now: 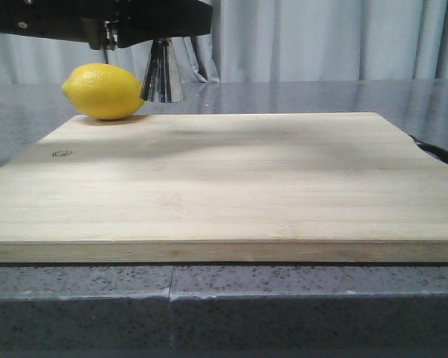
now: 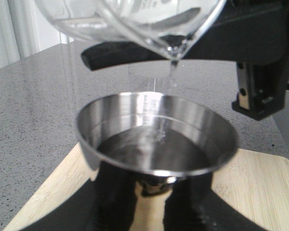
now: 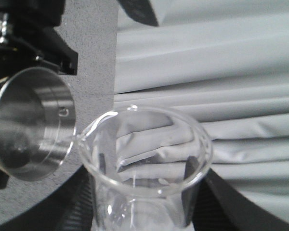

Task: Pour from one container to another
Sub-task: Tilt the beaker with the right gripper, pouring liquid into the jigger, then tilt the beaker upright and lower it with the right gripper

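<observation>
A clear glass beaker (image 2: 135,21) is tipping over the open mouth of a steel jigger (image 2: 156,132), its pouring lip hanging just above the rim as a thin stream of clear liquid is falling into the cup, where liquid is already pooling. The left gripper (image 2: 156,211) is holding the jigger, its dark fingers (image 2: 108,202) pressing against the narrow waist on either side. In the right wrist view, the right gripper (image 3: 144,211) is clasping the beaker (image 3: 144,159) from both sides, its fingers (image 3: 77,207) showing as dark blurs against the glass, and the lip is pointing toward the jigger (image 3: 31,125) beside it. From the front, only the jigger's lower cone (image 1: 162,74) is showing, hanging beneath a black arm (image 1: 97,19) left of the middle of a wooden cutting board (image 1: 224,194); it appears to be lifted off the wood, though the angle leaves that unclear. A lemon (image 1: 104,91) is resting just beside the cone at the board's back edge. The board is lying on a speckled grey counter (image 1: 284,298), with pale curtains (image 1: 321,37) hanging behind.
</observation>
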